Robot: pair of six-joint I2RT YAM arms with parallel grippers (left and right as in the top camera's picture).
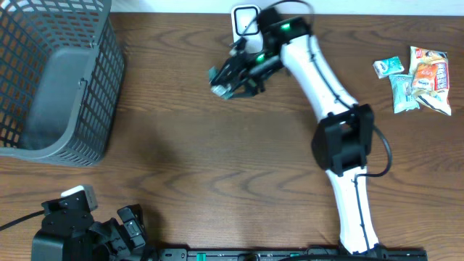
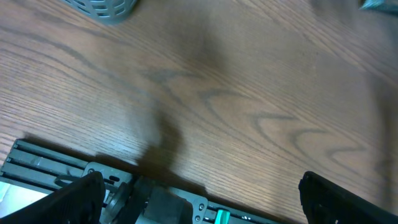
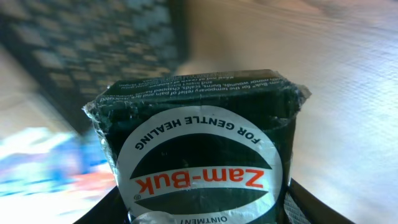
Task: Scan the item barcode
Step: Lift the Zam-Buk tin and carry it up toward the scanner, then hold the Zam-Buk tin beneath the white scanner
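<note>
I am clamping the one Zam-Buk box (image 3: 205,155) in my right pincer (image 1: 233,75), holding it just beside the one white scanner (image 1: 245,19). I judge this the presenting step; next, the barcode face needs turning toward the scanner. My left pincer (image 1: 129,223) is standing wide apart. One grey basket (image 1: 87,94) and three snack packets (image 1: 413,78) are lying aside.

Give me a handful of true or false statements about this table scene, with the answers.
The right gripper holds a green Zam-Buk box. True.
The snack packets sit inside the grey basket. False: they lie on the table, far from it.
The left gripper is open and empty. True.
In the right wrist view the box's label reads upright. False: it is upside down.
</note>
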